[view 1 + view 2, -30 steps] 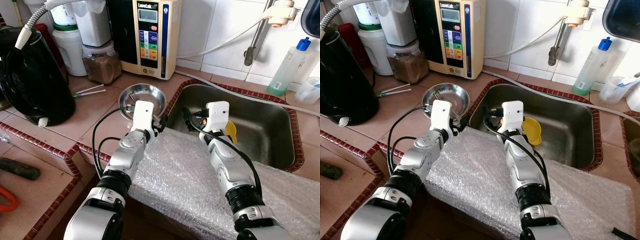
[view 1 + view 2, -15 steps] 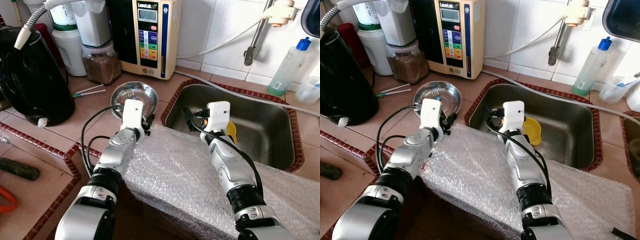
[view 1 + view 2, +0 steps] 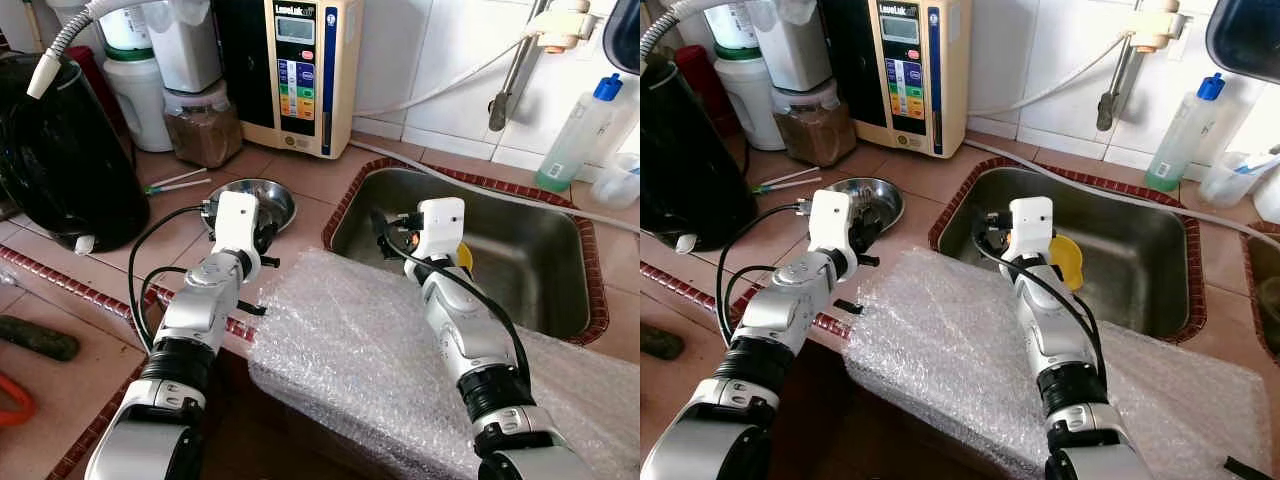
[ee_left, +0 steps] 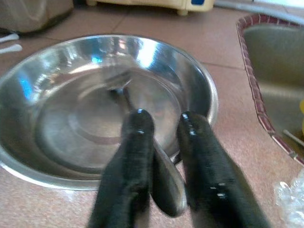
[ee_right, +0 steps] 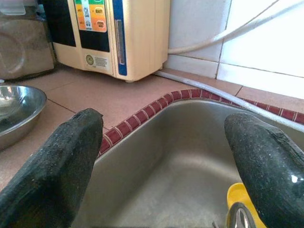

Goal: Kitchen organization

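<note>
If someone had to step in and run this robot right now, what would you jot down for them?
Left pincer: shut on the handle of a utensil that lies in the steel bowl on the counter.
Right pincer: open, holding nothing, poised over the sink.
Yellow cup sits in the sink.
Bubble wrap covers the counter's front edge.
Done: utensil gripped.
Left: lift it and put it away.

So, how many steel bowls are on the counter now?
1. The steel bowl sits on the tiled counter left of the sink, at the left hand. Others may be hidden.
</note>
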